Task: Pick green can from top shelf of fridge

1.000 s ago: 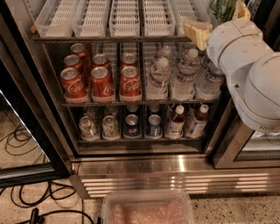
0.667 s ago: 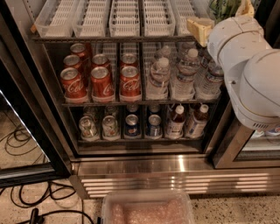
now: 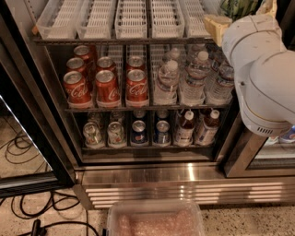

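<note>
The green can (image 3: 237, 7) shows at the top right edge, partly cut off by the frame, just right of the top shelf (image 3: 124, 40) of the fridge (image 3: 184, 175). My gripper (image 3: 242, 14) is there, with one pale finger (image 3: 216, 25) left of the can and the other (image 3: 269, 7) right of it, shut on the can. My bulky white arm (image 3: 262, 78) covers the right side of the fridge. The clear ribbed lane trays (image 3: 133, 18) on the top shelf hold nothing that I can see.
Red cola cans (image 3: 107, 85) and water bottles (image 3: 193, 78) fill the middle shelf. Small cans (image 3: 138, 131) and bottles (image 3: 186, 126) stand on the bottom shelf. The black-edged glass door (image 3: 27, 138) is open at left. Cables (image 3: 27, 207) lie on the floor. A clear bin (image 3: 154, 221) sits in front.
My gripper and arm have shifted slightly up and to the right with the green can between the fingers. Nothing on the shelves has moved.
</note>
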Robot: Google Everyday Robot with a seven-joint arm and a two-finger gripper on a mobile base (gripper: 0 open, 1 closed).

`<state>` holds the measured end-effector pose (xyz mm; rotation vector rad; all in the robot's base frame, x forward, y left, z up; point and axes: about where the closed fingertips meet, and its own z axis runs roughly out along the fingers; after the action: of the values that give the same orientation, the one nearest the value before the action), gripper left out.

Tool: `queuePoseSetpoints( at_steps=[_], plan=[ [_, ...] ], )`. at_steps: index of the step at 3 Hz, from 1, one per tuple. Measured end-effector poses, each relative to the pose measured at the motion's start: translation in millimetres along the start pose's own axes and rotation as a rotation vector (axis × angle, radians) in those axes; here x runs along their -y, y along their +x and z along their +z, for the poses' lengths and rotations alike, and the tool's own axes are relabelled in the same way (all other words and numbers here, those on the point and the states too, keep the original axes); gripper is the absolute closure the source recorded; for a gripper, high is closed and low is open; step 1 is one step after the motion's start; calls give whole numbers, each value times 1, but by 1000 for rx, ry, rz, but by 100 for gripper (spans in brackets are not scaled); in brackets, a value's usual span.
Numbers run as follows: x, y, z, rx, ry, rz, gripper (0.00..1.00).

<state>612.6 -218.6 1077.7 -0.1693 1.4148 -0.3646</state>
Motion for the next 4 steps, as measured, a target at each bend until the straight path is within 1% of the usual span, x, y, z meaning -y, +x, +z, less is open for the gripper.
queuePoseSetpoints(
  at_steps=[1, 2, 3, 4],
  plan=[
    [0, 0, 0, 0, 1, 0, 26],
    [0, 0, 0, 0, 1, 0, 18],
    [-1, -3, 2, 4, 4, 4, 19],
    [-2, -6, 10, 7, 21, 18, 25]
  ],
)
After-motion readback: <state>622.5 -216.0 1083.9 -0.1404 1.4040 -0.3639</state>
